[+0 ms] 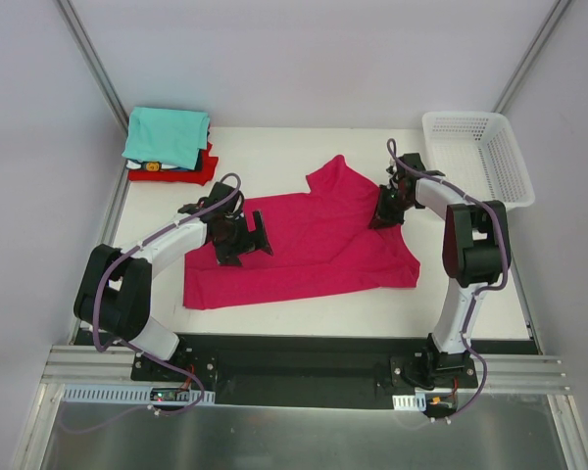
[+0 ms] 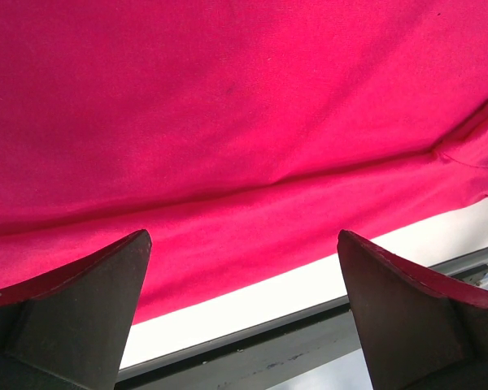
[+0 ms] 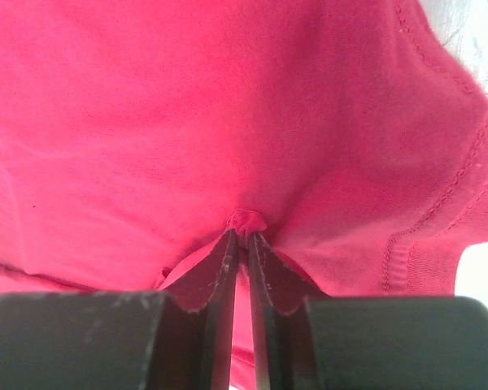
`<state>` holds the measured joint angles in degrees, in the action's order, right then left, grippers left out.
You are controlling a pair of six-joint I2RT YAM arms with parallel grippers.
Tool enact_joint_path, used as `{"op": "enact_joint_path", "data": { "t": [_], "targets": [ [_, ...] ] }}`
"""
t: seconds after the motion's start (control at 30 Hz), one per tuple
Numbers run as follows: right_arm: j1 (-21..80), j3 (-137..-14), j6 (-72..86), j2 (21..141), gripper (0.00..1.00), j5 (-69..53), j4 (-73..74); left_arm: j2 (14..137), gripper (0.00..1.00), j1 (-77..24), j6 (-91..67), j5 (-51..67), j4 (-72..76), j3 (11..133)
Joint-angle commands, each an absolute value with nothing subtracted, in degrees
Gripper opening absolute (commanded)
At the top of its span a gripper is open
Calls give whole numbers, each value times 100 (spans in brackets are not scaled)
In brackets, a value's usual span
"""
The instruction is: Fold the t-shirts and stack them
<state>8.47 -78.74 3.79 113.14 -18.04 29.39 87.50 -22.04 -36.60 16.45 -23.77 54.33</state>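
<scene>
A large magenta-pink t-shirt (image 1: 314,240) lies spread across the middle of the table, with one part pointing toward the back. My right gripper (image 1: 385,208) is at its right side, shut on a small pinch of the pink cloth (image 3: 246,221). Over the shirt's left part hangs my left gripper (image 1: 243,240), open, with nothing between its fingers (image 2: 81,301). In the left wrist view the pink shirt (image 2: 228,122) fills the upper frame. A stack of folded t-shirts (image 1: 169,145), teal on top of red and dark ones, sits at the back left corner.
A white plastic mesh basket (image 1: 478,155) stands at the back right corner. The table's near edge (image 2: 252,341) runs just past the shirt's hem in the left wrist view. Metal frame posts rise at both back corners.
</scene>
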Motion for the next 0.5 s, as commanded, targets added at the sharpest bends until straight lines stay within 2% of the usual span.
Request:
{"op": "enact_joint_path", "data": {
  "t": [0.0,0.47],
  "targets": [
    [896,-7998,360,10961,12,-1951,3023,8605,99,-2197,-3577,1758,-2364,5405],
    [1248,-7489,334,9203,12,-1934,3542,8332,99,-2197,-3647,1767,-2364,5194]
  ]
}}
